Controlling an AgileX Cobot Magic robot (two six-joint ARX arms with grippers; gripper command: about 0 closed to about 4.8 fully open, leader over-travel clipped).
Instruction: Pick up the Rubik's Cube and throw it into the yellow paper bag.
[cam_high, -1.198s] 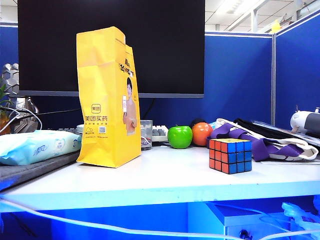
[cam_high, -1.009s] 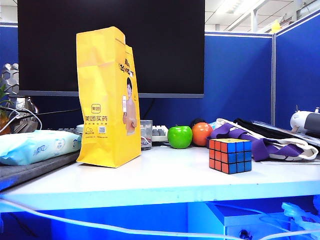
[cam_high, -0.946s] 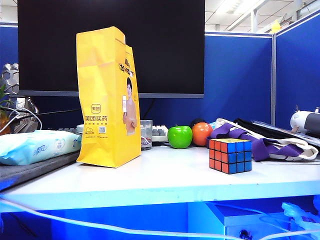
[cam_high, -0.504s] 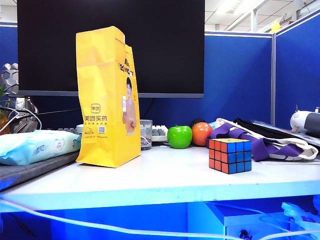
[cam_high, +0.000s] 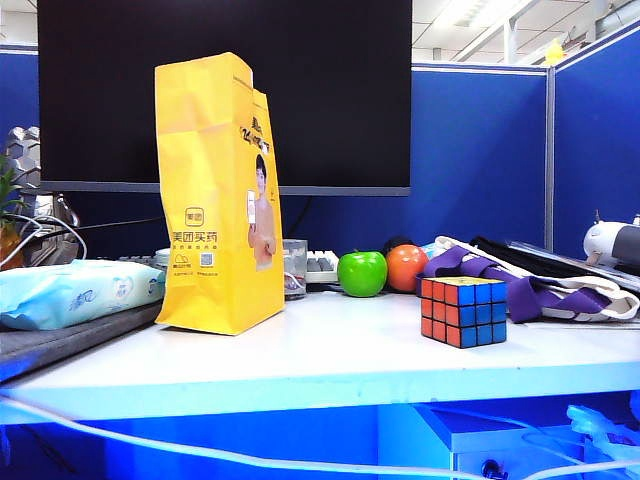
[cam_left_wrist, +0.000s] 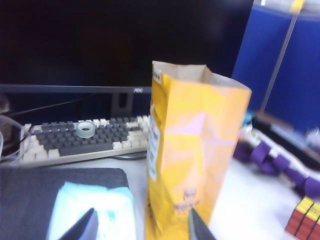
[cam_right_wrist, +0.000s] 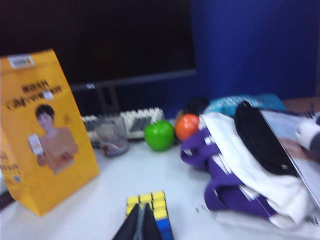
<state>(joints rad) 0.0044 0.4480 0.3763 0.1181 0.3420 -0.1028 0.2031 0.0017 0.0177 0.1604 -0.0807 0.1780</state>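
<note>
on the near right of the white table (cam_high: 330, 360) the rubik's cube (cam_high: 463, 312) sits untouched, well apart from the yellow paper bag (cam_high: 215, 190) standing left. right gripper (cam_right_wrist: 141, 222) hovers well short of the cube, jaws pinched together (they must open first, or they'll nudge it away). left gripper (cam_left_wrist: 142, 225), well back from the bag, looks parted, and could topple it if brought close.

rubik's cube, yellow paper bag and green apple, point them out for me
Rubik's Cube (cam_high: 463, 311), exterior view, on its blue front face.
yellow paper bag (cam_high: 205, 180), exterior view, on the plain upper front panel.
green apple (cam_high: 362, 273), exterior view, on the middle of its skin.
</note>
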